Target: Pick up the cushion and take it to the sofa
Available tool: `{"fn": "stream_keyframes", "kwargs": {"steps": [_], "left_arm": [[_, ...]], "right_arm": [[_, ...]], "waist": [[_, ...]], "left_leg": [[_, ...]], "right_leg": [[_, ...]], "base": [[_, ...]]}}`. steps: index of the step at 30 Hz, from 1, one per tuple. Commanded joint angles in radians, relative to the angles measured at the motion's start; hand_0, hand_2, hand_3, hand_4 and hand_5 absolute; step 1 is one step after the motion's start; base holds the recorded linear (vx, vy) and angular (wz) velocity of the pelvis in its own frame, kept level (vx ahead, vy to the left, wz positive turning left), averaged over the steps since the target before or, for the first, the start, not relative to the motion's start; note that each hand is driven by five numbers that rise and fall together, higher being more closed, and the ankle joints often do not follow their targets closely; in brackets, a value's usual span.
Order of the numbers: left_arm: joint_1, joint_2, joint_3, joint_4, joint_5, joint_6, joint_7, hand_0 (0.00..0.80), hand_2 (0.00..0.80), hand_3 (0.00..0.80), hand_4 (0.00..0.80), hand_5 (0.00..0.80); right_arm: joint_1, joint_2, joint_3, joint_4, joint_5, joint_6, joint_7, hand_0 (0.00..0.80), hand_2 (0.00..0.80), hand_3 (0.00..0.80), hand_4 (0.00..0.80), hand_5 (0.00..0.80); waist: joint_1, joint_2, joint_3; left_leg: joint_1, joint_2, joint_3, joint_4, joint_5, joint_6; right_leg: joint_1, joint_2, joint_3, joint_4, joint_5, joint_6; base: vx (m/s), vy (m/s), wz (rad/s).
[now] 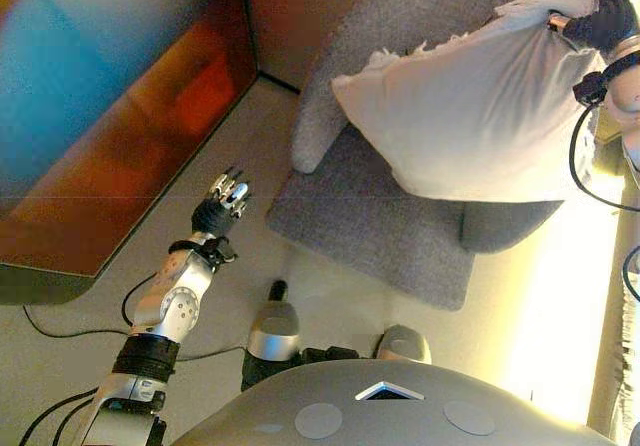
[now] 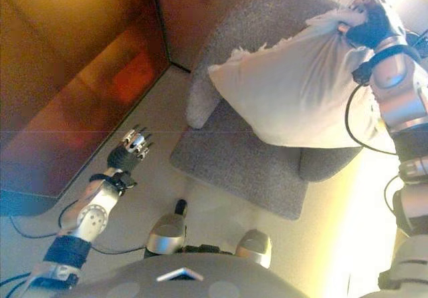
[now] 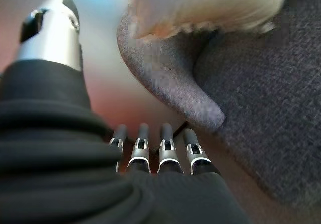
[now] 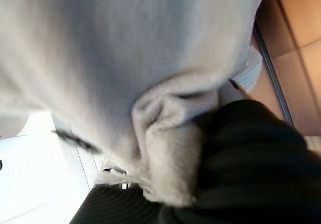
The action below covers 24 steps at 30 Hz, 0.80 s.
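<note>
A white cushion (image 1: 480,116) with a frilled edge hangs over the seat of a grey armchair (image 1: 380,226). My right hand (image 2: 374,21) holds it by its upper corner at the chair's back. In the right wrist view the cloth (image 4: 125,43) is bunched up against the hand's dark cover (image 4: 251,158), and the fingers are buried in it. My left hand (image 1: 225,206) is low over the floor, left of the chair's front corner, touching nothing. Its fingers (image 3: 150,148) are straight and point toward the chair's armrest (image 3: 170,78).
A glossy reddish-brown wooden cabinet front (image 1: 120,116) runs along the left, and its corner meets the wall behind the chair. Pale floor (image 1: 250,126) lies between the cabinet and the chair. A bright strip of light (image 1: 570,296) falls on the floor at the right.
</note>
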Motion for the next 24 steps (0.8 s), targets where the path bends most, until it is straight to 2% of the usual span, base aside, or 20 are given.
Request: {"fn": "stream_keyframes", "kwargs": {"steps": [1, 3, 5, 7, 9, 11, 12, 13, 14, 16, 19, 22, 24], "left_arm": [[-0.015, 0.014, -0.051, -0.027, 0.059, -0.019, -0.044, 0.000, 0.000, 0.000, 0.000, 0.000], [-0.012, 0.014, -0.054, -0.022, 0.059, -0.027, -0.048, 0.000, 0.000, 0.000, 0.000, 0.000], [-0.002, 0.009, -0.053, -0.018, 0.054, -0.039, -0.045, 0.000, 0.000, 0.000, 0.000, 0.000], [0.009, 0.003, -0.051, -0.022, 0.041, -0.046, -0.029, 0.000, 0.000, 0.000, 0.000, 0.000], [0.012, -0.003, -0.044, -0.024, 0.029, -0.054, -0.015, 0.000, 0.000, 0.000, 0.000, 0.000], [0.014, -0.008, -0.041, -0.035, 0.010, -0.071, 0.008, 0.000, 0.000, 0.000, 0.000, 0.000], [0.016, -0.017, -0.044, -0.040, 0.003, -0.082, 0.024, 0.000, 0.000, 0.000, 0.000, 0.000], [0.017, -0.020, -0.046, -0.044, -0.001, -0.087, 0.033, 0.000, 0.000, 0.000, 0.000, 0.000], [0.014, -0.028, -0.050, -0.044, -0.006, -0.093, 0.045, 0.000, 0.000, 0.000, 0.000, 0.000], [0.011, -0.036, -0.056, -0.043, -0.004, -0.095, 0.054, 0.000, 0.000, 0.000, 0.000, 0.000], [-0.004, -0.037, -0.049, -0.045, -0.005, -0.075, 0.049, 0.000, 0.000, 0.000, 0.000, 0.000], [-0.026, -0.033, -0.042, -0.056, -0.005, -0.036, 0.043, 0.000, 0.000, 0.000, 0.000, 0.000], [-0.037, -0.042, -0.043, -0.062, 0.001, -0.013, 0.046, 0.000, 0.000, 0.000, 0.000, 0.000]], "right_arm": [[-0.209, -0.021, -0.020, 0.040, 0.013, 0.015, -0.099, 0.800, 0.800, 0.800, 0.800, 0.800], [-0.238, -0.031, -0.001, 0.059, 0.019, 0.020, -0.086, 0.800, 0.800, 0.800, 0.800, 0.800], [-0.270, -0.043, 0.025, 0.071, 0.027, 0.016, -0.069, 0.800, 0.800, 0.800, 0.800, 0.800], [-0.289, -0.044, 0.039, 0.046, 0.035, 0.036, -0.049, 0.800, 0.800, 0.800, 0.800, 0.800], [-0.304, -0.037, 0.060, 0.030, 0.036, 0.049, -0.043, 0.800, 0.800, 0.800, 0.800, 0.800], [-0.313, -0.026, 0.078, 0.019, 0.039, 0.047, -0.035, 0.800, 0.800, 0.800, 0.800, 0.800], [-0.309, -0.020, 0.089, 0.013, 0.040, 0.041, -0.037, 0.800, 0.800, 0.800, 0.800, 0.800], [-0.306, -0.019, 0.096, 0.010, 0.043, 0.038, -0.040, 0.800, 0.800, 0.800, 0.800, 0.800], [-0.296, -0.018, 0.102, -0.005, 0.043, 0.037, -0.042, 0.800, 0.800, 0.800, 0.800, 0.800], [-0.276, -0.022, 0.103, -0.025, 0.047, 0.041, -0.046, 0.800, 0.800, 0.800, 0.800, 0.800], [-0.262, -0.014, 0.095, -0.022, 0.021, 0.052, -0.040, 0.800, 0.800, 0.800, 0.800, 0.800], [-0.273, 0.000, 0.095, 0.011, -0.006, 0.070, -0.041, 0.800, 0.800, 0.800, 0.800, 0.800], [-0.253, -0.005, 0.069, 0.005, -0.029, 0.073, -0.033, 0.800, 0.800, 0.800, 0.800, 0.800]], "waist": [[-0.009, -0.067, -0.086], [-0.018, -0.067, -0.094], [-0.027, -0.063, -0.107], [-0.038, -0.052, -0.119], [-0.043, -0.044, -0.125], [-0.047, -0.041, -0.127], [-0.050, -0.045, -0.124], [-0.051, -0.048, -0.122], [-0.051, -0.059, -0.112], [-0.049, -0.067, -0.102], [-0.029, -0.051, -0.093], [0.000, -0.014, -0.092], [0.016, 0.004, -0.091]], "left_leg": [[0.148, -0.051, -0.017, 0.103, -0.261, 0.029], [0.172, -0.041, -0.025, 0.105, -0.263, 0.027], [0.188, -0.018, -0.022, 0.122, -0.238, 0.014], [0.196, 0.019, -0.015, 0.152, -0.187, -0.013], [0.189, 0.051, -0.014, 0.213, -0.111, -0.041], [0.172, 0.075, -0.012, 0.309, -0.022, -0.063], [0.143, 0.080, -0.001, 0.406, 0.030, -0.070], [0.117, 0.081, 0.001, 0.470, 0.053, -0.073], [0.067, 0.070, 0.008, 0.595, 0.076, -0.071], [-0.006, 0.064, 0.021, 0.714, 0.071, -0.060], [-0.055, 0.083, 0.047, 0.610, 0.061, -0.046], [-0.043, 0.125, 0.068, 0.328, 0.083, -0.058], [-0.057, 0.127, 0.086, 0.197, 0.090, -0.074]], "right_leg": [[-0.162, -0.011, 0.039, 0.004, 0.253, 0.027], [-0.157, 0.009, 0.047, 0.009, 0.235, 0.022], [-0.145, 0.027, 0.051, 0.020, 0.205, 0.012], [-0.134, 0.052, 0.065, 0.043, 0.165, -0.012], [-0.124, 0.068, 0.066, 0.062, 0.132, -0.039], [-0.108, 0.085, 0.067, 0.075, 0.103, -0.072], [-0.096, 0.089, 0.063, 0.080, 0.089, -0.097], [-0.088, 0.091, 0.061, 0.085, 0.081, -0.111], [-0.071, 0.088, 0.060, 0.089, 0.071, -0.135], [-0.051, 0.088, 0.045, 0.097, 0.057, -0.157], [-0.014, 0.100, 0.018, 0.099, 0.029, -0.156], [0.027, 0.111, -0.018, 0.096, -0.017, -0.136], [0.061, 0.108, -0.047, 0.087, -0.042, -0.123]], "base": [[0.290, -0.127, 0.91], [0.255, -0.112, 0.74], [0.250, -0.105, 0.23], [0.245, -0.099, 0.10], [0.196, -0.103, 0.03], [0.181, -0.137, -0.08], [0.140, -0.145, -0.10], [0.155, -0.191, 0.12], [0.117, -0.152, 0.16], [0.176, -0.150, -0.01], [0.194, -0.014, 0.05], [0.221, 0.097, 0.07], [0.231, 0.092, 0.21]]}}
